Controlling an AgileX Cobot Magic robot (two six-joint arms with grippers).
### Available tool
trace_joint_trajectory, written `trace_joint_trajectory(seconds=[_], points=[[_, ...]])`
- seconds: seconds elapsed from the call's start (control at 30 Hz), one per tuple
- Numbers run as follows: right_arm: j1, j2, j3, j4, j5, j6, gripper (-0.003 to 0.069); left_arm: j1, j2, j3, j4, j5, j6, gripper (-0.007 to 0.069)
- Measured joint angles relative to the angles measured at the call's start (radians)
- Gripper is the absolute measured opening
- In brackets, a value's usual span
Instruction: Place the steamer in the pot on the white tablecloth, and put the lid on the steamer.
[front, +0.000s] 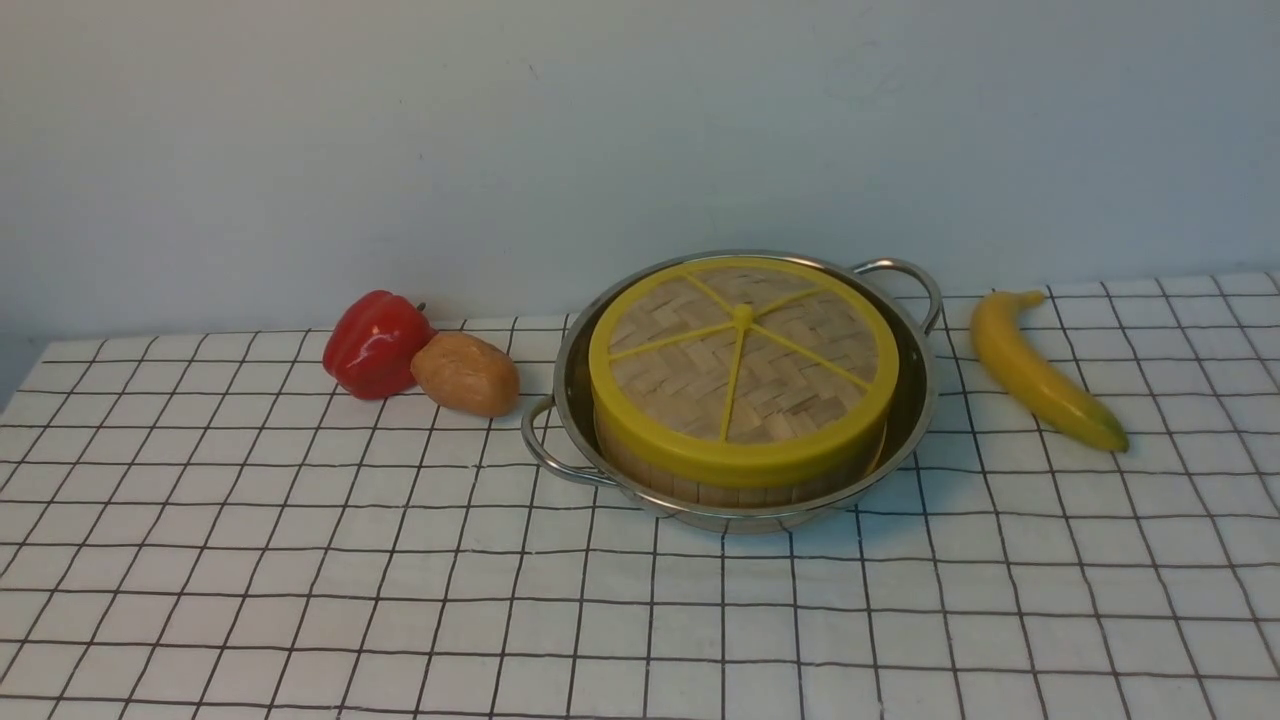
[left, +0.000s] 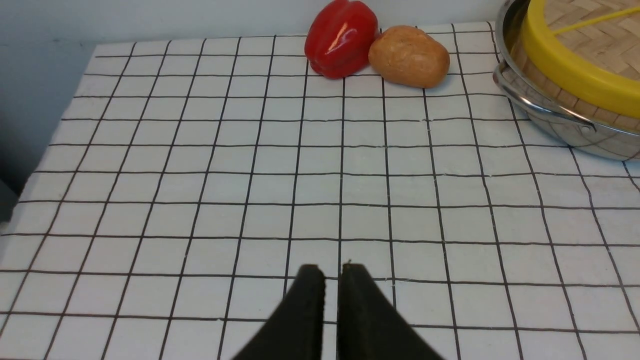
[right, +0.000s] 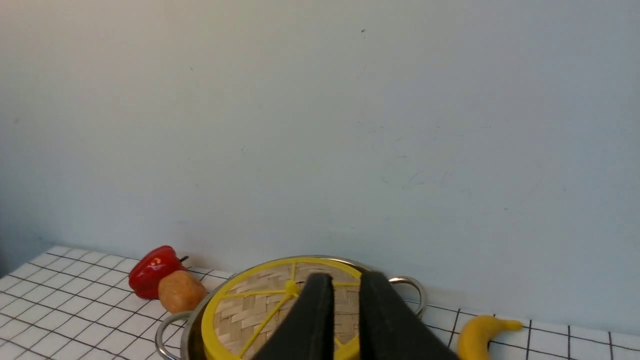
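Observation:
The steel pot (front: 572, 372) stands on the white tablecloth (front: 300, 560) right of centre. The steamer sits inside it; only its wooden wall (front: 720, 490) shows. The woven lid (front: 742, 365) with yellow rim and spokes lies flat on the steamer. Neither arm appears in the front view. In the left wrist view my left gripper (left: 332, 267) hovers over bare cloth, its fingers a narrow gap apart with nothing between; the pot (left: 550, 112) and lid (left: 575, 75) are off to one side. My right gripper (right: 346, 277) is raised before the lid (right: 250, 310), slightly open and empty.
A red pepper (front: 375, 343) and a brown potato-like lump (front: 465, 373) lie just left of the pot. A banana (front: 1040, 370) lies to its right. A pale wall closes off the back of the table.

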Motion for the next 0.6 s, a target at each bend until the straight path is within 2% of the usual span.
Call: trace_joint_trajectory(seconds=[0.47,0.6], points=[[0.0,0.0,0.0,-0.007,0.002,-0.001,0.0138,0.0,0.0,0.0,0.007,-0.003,0.015,0.0079],[0.0,0.0,0.0,-0.007,0.003,-0.001,0.0146,0.031,-0.005,0.026,0.066,-0.13,0.048,0.0094]])
